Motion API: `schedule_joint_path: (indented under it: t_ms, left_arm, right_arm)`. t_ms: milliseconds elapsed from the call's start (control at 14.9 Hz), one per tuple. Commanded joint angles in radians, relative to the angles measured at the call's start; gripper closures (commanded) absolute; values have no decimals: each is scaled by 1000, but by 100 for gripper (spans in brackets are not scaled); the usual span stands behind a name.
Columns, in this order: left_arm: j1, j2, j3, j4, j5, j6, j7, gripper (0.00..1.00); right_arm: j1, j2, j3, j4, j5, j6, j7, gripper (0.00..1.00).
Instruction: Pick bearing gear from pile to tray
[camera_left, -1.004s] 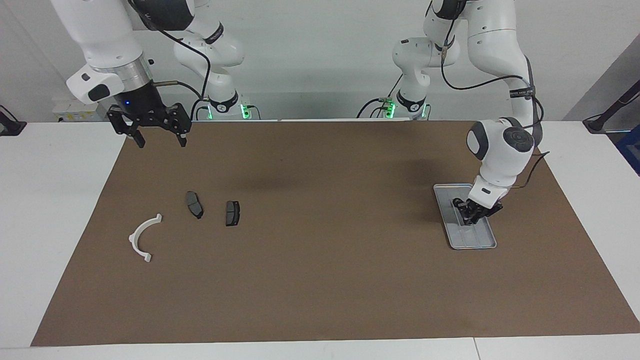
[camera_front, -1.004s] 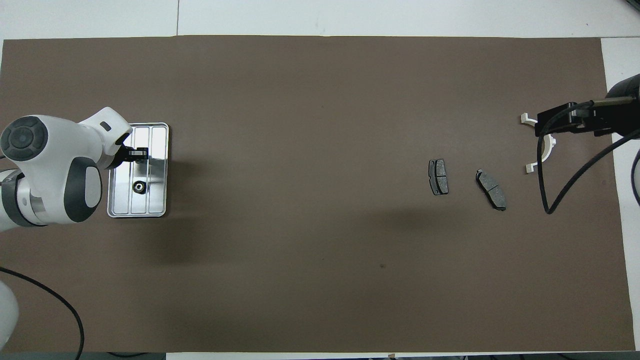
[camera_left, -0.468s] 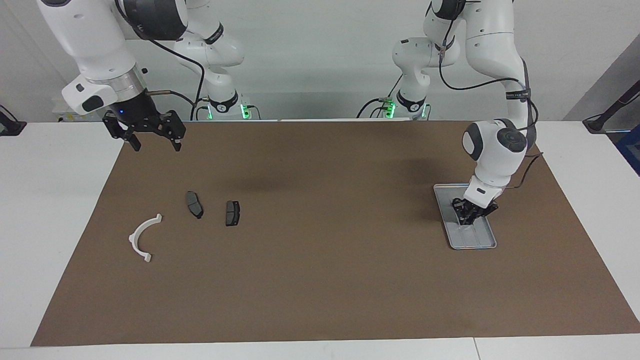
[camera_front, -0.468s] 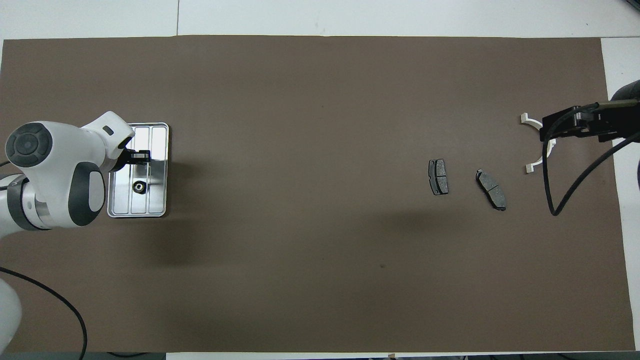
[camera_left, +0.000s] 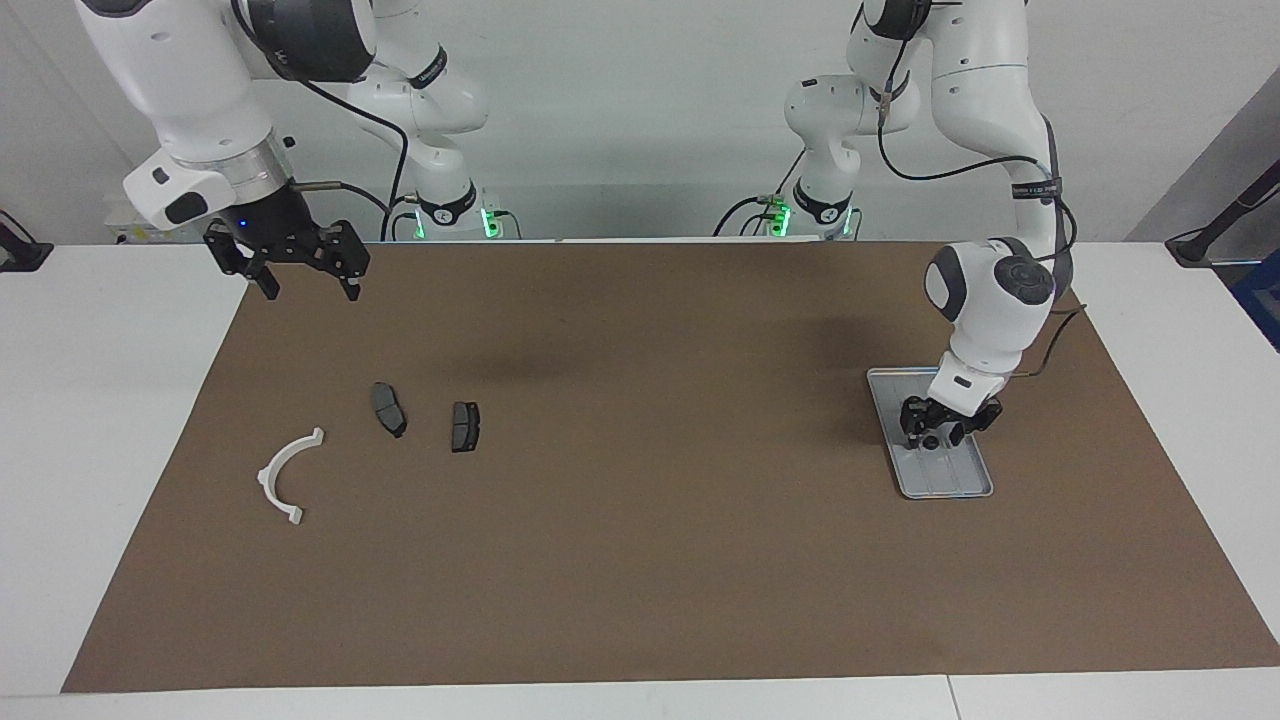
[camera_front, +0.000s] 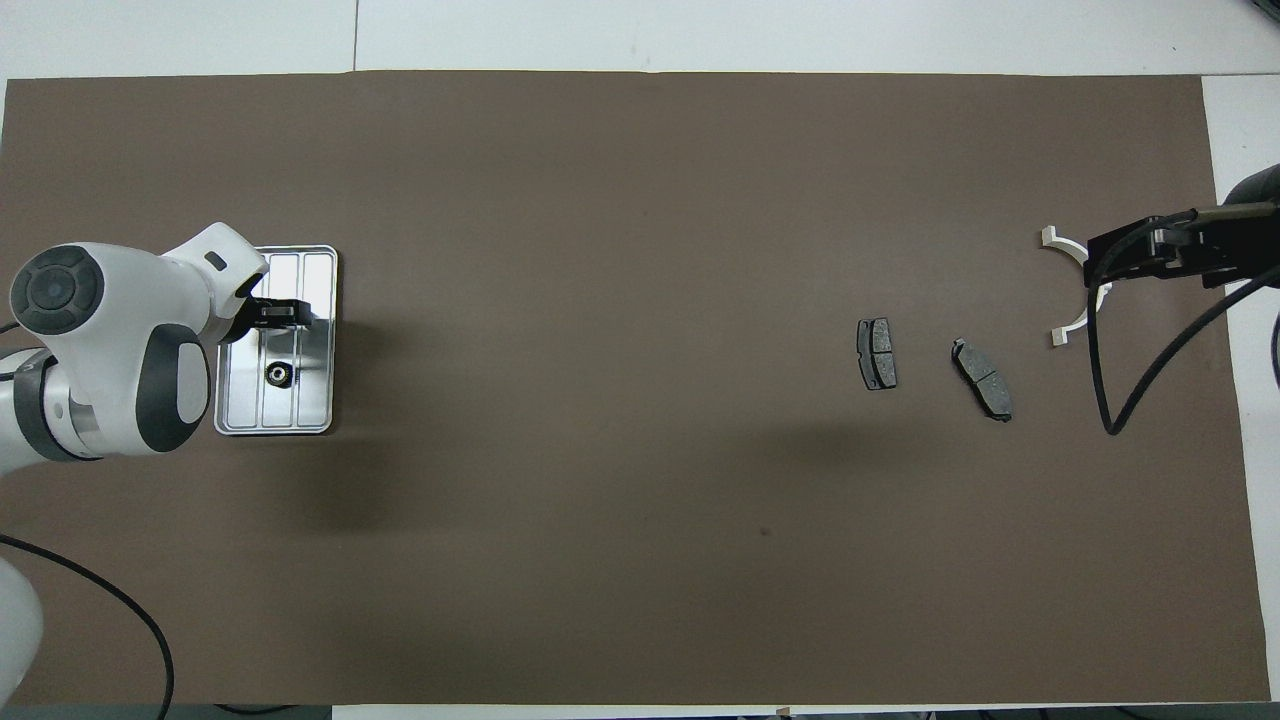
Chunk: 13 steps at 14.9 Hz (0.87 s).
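The silver tray (camera_left: 952, 482) (camera_front: 312, 285) lies on the brown mat at the left arm's end. One small black bearing gear (camera_front: 277, 374) lies on its floor. My left gripper (camera_left: 934, 433) (camera_front: 276, 314) hangs low over the tray with its fingers apart, and a small round black piece (camera_left: 930, 441) shows between them. What is left of the pile sits at the right arm's end: a white half-ring bracket (camera_left: 283, 476) (camera_front: 1071, 326) and two dark brake pads (camera_left: 389, 408) (camera_left: 464, 426) (camera_front: 876, 353) (camera_front: 982, 378). My right gripper (camera_left: 306, 287) (camera_front: 1150, 256) is open in the air over the mat.
The brown mat (camera_left: 640, 520) covers most of the white table. The right arm's black cable (camera_front: 1110, 400) loops over the mat beside the bracket. In the overhead view the right gripper covers part of the bracket.
The left gripper's fingers have spread apart over the tray, where they were together before. The right gripper has drifted a little toward its own end of the table.
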<state>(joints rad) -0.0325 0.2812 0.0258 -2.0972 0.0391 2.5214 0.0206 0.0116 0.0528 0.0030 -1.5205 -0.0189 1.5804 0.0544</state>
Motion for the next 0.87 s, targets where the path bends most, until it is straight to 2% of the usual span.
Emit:
schedule_joint_path:
  t_ms: [0,268,535,803]
  left_arm:
    - [-12,-11,9,22,-13,4,-8,25]
    - [-12,-62,9,112,-13,-116,-88,15]
    - [-14,-198,5,175,-13,-323,-171,13]
    - [-14,-341,0,190,-13,-536,-174,13]
  right_arm:
    - [4,-8,-1,-4,-9,-11,-19,0]
    - [5,-10,-1,-6,-7,-8,-21,0]
    - [7,-14,0,-14,-1,-2,-21,0]
    - [5,-21,0,-14,0,-2,-21,0]
